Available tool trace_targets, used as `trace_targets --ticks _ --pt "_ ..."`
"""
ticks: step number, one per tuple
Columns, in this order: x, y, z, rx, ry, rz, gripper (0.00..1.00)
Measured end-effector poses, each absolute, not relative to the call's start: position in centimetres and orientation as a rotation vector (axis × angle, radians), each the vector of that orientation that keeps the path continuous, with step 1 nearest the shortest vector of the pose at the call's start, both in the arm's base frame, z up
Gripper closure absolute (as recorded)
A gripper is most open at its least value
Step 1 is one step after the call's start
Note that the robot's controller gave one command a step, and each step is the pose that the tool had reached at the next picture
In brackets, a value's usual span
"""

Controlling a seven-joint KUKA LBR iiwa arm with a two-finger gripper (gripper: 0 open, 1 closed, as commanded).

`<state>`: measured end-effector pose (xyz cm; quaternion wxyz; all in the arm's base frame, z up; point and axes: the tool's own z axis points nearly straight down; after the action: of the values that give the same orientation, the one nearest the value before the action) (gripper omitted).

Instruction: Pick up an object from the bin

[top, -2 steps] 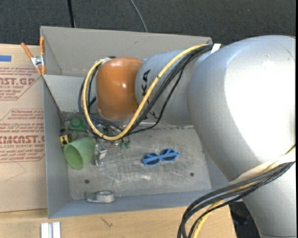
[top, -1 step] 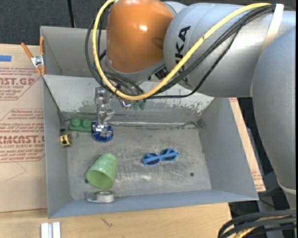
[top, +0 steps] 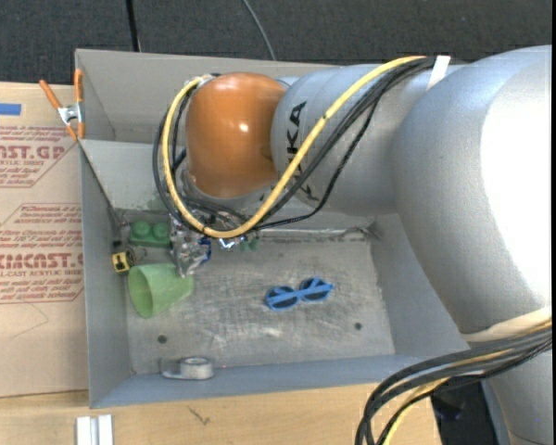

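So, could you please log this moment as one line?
pincer: by pale green cup, left side | blue glasses: centre | grey ring: near corner

Your pincer (top: 190, 253) sits in the crowded left end of the bin (top: 100, 211). A pale green cup (top: 157, 291) on its side lies just beside it toward the near wall. Dark green round pieces (top: 148, 233) and a small yellow bit (top: 120, 263) block the left wall. You have open floor in the middle, up to a blue spectacle-shaped piece (top: 298, 293). A grey ring (top: 189, 369) lies against the near wall.
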<state>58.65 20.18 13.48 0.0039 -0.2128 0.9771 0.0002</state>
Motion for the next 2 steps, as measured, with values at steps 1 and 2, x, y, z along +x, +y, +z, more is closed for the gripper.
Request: trace_targets --ticks 1,2 --pt "58.9 14.9 23.3 -0.835 3.017 -0.002 1.00" --pt "57.7 14.7 12.2 -1.084 2.954 0.003 1.00"
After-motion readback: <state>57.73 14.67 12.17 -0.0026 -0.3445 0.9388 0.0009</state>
